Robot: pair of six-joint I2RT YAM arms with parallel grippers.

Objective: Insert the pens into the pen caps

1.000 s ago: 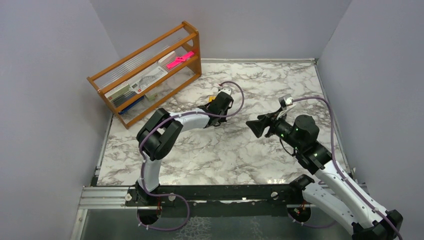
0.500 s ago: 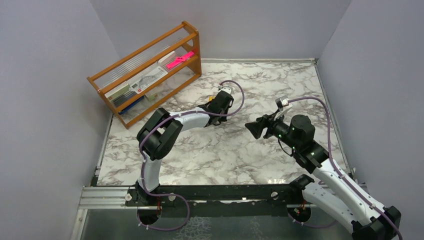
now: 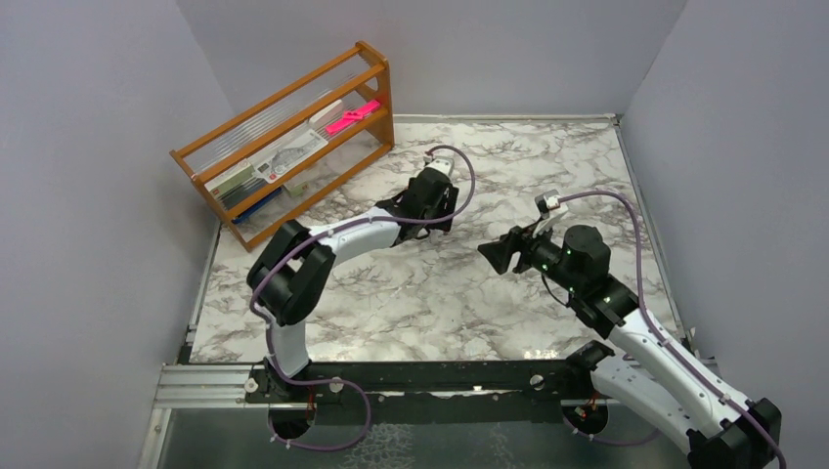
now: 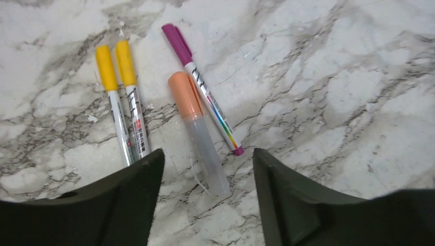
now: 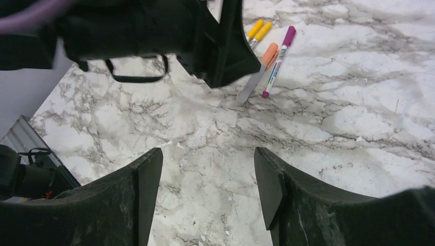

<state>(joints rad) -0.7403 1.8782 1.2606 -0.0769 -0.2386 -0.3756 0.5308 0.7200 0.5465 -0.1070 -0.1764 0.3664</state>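
Pens [image 4: 197, 128]: four, capped yellow, yellow, orange, purple | left gripper [image 4: 208, 152] spread | right gripper [image 5: 206, 150] spread

At my far left a wooden rack [image 3: 385, 103] stands slantwise on the marbled tabletop [image 3: 440, 293], close to the grey wall [image 3: 98, 195]. It holds a bright pink flat item [image 3: 352, 116] and pale cards.

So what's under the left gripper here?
Four pens on the marble table: two yellow-capped pens, an orange-capped clear pen, a purple-capped pen. A finger of the left gripper covers the yellow pair's lower ends.
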